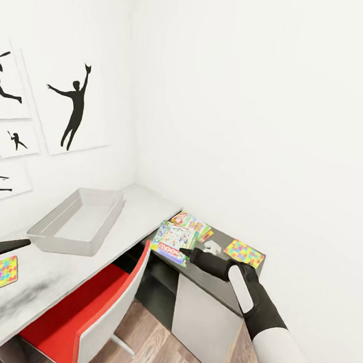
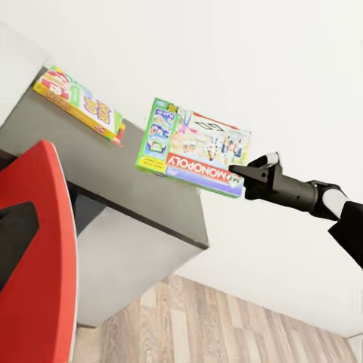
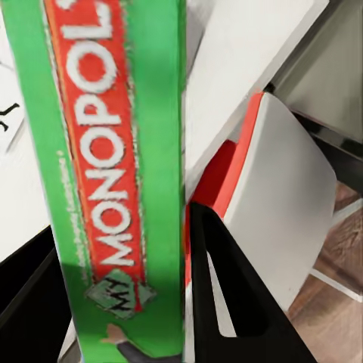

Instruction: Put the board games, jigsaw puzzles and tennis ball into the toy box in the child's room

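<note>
Green-edged MONOPOLY board game [image 3: 113, 174] sits clamped between the right gripper [image 1: 188, 253]'s closed fingers, raised off the dark grey desk top [image 1: 223, 264]. Beyond the jaws, the toy box [image 1: 79, 219] rests on the light grey top under white walls. Left gripper [image 1: 21, 243]'s opening cannot be judged.

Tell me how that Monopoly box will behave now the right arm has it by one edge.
The Monopoly box looks thin, flat and stiff, so it probably won't flop. Held by the right tool at one edge, clear of the dark desk, it may droop or pivot in the grip. Its printed face looks smooth, so it could slip.
</note>
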Motion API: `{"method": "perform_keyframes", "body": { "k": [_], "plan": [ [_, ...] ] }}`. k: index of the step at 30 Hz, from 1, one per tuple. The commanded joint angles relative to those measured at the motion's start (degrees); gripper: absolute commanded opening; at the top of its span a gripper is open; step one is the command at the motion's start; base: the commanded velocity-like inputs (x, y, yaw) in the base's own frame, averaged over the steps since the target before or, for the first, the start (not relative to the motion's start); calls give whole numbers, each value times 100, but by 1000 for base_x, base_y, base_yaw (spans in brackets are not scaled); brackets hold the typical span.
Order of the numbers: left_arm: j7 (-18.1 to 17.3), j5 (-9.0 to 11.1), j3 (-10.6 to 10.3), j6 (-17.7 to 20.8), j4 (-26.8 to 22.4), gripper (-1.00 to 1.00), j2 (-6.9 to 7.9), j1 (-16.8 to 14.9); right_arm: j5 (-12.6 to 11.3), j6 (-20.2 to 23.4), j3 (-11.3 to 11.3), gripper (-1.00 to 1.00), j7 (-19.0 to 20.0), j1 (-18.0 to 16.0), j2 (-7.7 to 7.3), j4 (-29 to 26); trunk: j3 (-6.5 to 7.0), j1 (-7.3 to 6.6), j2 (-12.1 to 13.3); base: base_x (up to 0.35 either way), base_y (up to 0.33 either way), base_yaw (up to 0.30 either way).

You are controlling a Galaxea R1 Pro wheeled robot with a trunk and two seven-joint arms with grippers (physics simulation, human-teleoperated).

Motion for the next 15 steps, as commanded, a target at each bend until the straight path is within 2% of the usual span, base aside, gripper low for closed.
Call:
{"method": "perform_keyframes", "body": {
  "k": [1,15],
  "plan": [
    [-28,-10,-3,61,0,100,1,-6,-38,35,-6,-100,1,-5,0,-10,-13,6,-13,263,5,293],
    [-28,-13,-3,61,0,100,1,-5,-38,35,-5,-100,0,-4,-3,-17,-13,6,-13,191,-36,293]
  ]
}}
